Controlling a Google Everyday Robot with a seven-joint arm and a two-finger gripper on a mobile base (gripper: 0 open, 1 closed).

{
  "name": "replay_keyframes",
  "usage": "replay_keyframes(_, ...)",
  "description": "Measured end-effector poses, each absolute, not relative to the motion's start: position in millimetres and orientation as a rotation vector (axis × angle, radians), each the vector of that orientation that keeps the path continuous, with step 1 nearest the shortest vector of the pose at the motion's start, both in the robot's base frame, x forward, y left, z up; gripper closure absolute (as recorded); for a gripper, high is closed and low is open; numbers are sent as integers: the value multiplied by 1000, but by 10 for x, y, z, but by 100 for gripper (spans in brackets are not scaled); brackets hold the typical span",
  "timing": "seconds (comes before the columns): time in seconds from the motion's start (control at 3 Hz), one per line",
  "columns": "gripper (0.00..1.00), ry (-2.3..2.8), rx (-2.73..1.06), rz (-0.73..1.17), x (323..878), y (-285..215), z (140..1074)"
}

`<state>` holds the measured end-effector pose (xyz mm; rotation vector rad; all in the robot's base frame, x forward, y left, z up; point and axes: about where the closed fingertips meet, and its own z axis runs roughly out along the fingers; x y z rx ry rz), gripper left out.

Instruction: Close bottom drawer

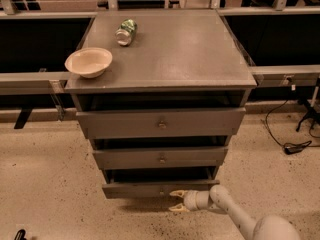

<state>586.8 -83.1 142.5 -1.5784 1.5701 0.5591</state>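
The bottom drawer is the lowest and slimmest of three grey drawer fronts, with a small round knob. It stands pulled out a little, with a dark gap above its front. My gripper is low at the drawer's right front, just below and right of the knob, with its two pale fingers spread open and empty. The upper finger is close to the drawer front; I cannot tell if it touches. My white arm comes in from the lower right.
The middle drawer and the top drawer also stand slightly out. On the cabinet top are a cream bowl and a lying green can. Black cables lie on the floor at right.
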Motion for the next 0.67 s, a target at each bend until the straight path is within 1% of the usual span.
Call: replay_keyframes(0.67,94,1569,-1563,561,6151,-878,1376)
